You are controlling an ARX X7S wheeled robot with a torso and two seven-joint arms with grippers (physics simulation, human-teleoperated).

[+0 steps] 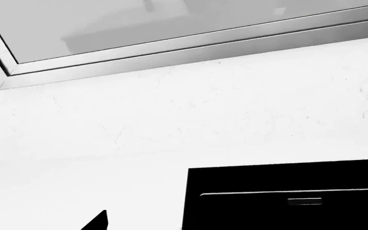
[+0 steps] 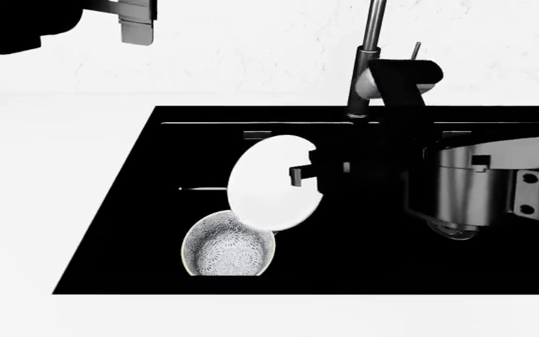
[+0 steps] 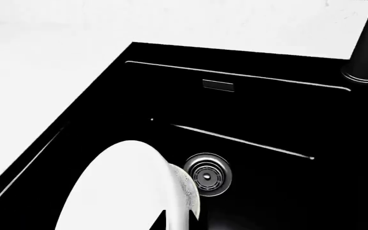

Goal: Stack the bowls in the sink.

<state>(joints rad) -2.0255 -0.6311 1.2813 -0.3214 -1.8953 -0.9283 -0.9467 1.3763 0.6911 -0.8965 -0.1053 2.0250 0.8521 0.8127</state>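
Bowls over the sink (image 2: 110, 267)
Right gripper (image 2: 300, 174) grips plain white bowl (image 2: 267, 184) above patterned bowl (image 2: 227, 251); left gripper (image 2: 137, 21) state unclear.

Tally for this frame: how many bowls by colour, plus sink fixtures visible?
Plain white bowl: 1
Grey-black floral bowl: 1
Faucet: 1
Steel drain: 1
Total: 4, all at the black sink.

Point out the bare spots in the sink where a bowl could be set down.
In the sink, bare floor lies left of the patterned bowl, and around the drain. The middle is crowded: the right gripper holds the white bowl just above the patterned one.
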